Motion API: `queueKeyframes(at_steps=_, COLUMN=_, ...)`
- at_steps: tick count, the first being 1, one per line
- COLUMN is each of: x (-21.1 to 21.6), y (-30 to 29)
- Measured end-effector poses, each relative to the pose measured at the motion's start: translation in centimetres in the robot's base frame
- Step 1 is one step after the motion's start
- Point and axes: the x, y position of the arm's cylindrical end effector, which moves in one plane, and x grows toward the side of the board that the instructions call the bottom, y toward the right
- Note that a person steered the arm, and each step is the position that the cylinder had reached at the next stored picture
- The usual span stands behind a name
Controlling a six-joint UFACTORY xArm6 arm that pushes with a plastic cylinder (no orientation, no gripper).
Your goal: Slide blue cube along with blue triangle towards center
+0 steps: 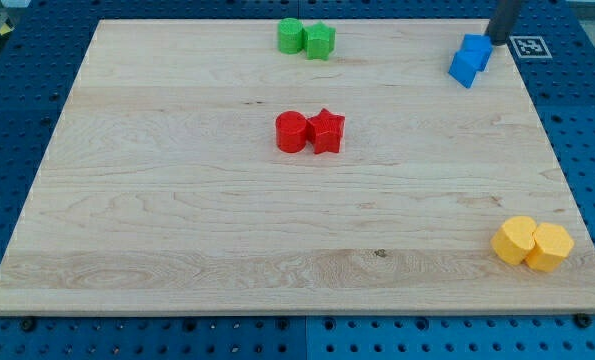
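A blue cube (477,49) and a blue triangle (464,69) touch each other near the top right corner of the wooden board (177,220). The cube lies just above and to the right of the triangle. My rod comes down from the view's top edge, and my tip (497,38) sits right at the cube's upper right side, seemingly touching it. The board's centre lies well to the lower left of both blue blocks.
Two red blocks (310,131) sit together near the board's centre. Two green blocks (306,39) sit at the top edge. Two yellow blocks (533,243) sit near the bottom right corner. A marker tag (529,45) lies off the board's right edge.
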Motion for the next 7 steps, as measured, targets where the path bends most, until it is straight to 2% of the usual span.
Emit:
queueKeyframes(at_steps=1, x=-0.2, y=2.3)
queueKeyframes(at_steps=2, x=-0.3, y=2.2)
queueKeyframes(at_steps=7, x=0.1, y=-3.4)
